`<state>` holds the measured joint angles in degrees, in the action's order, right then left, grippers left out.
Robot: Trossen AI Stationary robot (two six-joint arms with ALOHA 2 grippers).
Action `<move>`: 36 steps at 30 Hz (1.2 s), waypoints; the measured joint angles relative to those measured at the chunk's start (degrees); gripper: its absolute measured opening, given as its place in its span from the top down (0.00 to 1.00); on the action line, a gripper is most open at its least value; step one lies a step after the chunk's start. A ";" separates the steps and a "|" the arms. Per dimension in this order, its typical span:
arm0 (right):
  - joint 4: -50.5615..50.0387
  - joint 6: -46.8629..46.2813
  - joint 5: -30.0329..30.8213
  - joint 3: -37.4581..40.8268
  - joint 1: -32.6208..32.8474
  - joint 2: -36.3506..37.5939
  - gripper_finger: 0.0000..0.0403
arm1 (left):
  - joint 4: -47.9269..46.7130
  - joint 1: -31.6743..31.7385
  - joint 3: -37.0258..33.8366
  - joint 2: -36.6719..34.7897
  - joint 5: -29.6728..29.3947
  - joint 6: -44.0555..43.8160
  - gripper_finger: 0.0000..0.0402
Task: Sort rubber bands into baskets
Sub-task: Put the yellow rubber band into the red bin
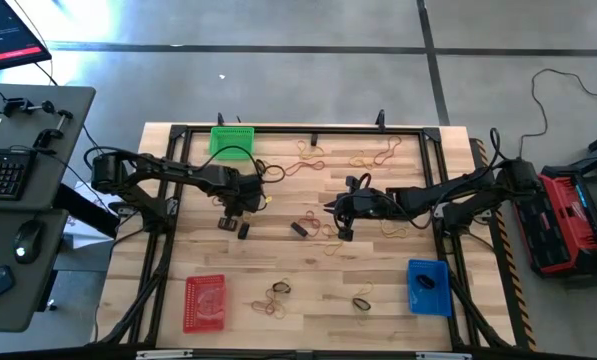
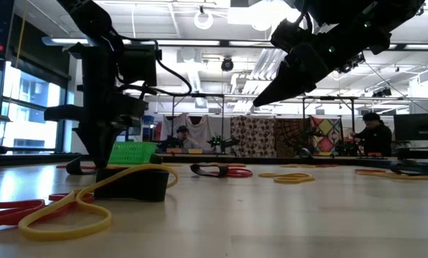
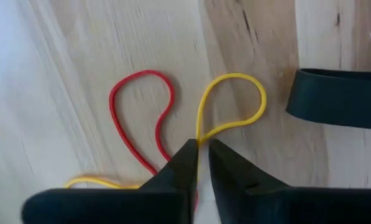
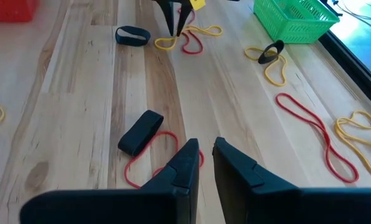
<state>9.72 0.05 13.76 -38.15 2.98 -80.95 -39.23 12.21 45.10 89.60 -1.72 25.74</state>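
Pinched right at the tips of the left gripper (image 3: 202,149), jaws nearly shut on the tabletop (image 3: 110,37), sits the yellow band (image 3: 232,102) — lift straight up, clear of the red band (image 3: 138,115) alongside.

Ceiling lamps (image 2: 203,18) are glaring white in the low view, leaving the arms silhouetted. Daylight is washing the desk (image 4: 359,37) pale at one edge. The nearest yellow band (image 2: 63,215) is lying blurred.
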 joint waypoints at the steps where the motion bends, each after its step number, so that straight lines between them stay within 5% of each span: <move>1: 0.00 0.00 0.00 -0.01 0.00 0.00 0.90 | 0.05 0.00 0.00 0.00 0.00 0.00 0.96; 11: 0.00 -1.41 0.00 0.00 0.00 0.00 0.90 | -0.21 -1.65 -0.02 0.00 0.31 -0.09 1.00; 26: -0.02 -2.23 0.02 0.00 1.27 0.00 0.90 | 1.46 -4.08 -0.04 -0.02 -3.82 1.51 0.76; 36: -0.02 1.35 0.00 0.00 1.27 0.00 0.90 | 1.21 -4.15 -0.49 1.73 -1.89 1.49 0.79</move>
<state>9.69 1.41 13.76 -38.15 4.25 -80.95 -38.02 8.05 44.61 91.33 -3.60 27.22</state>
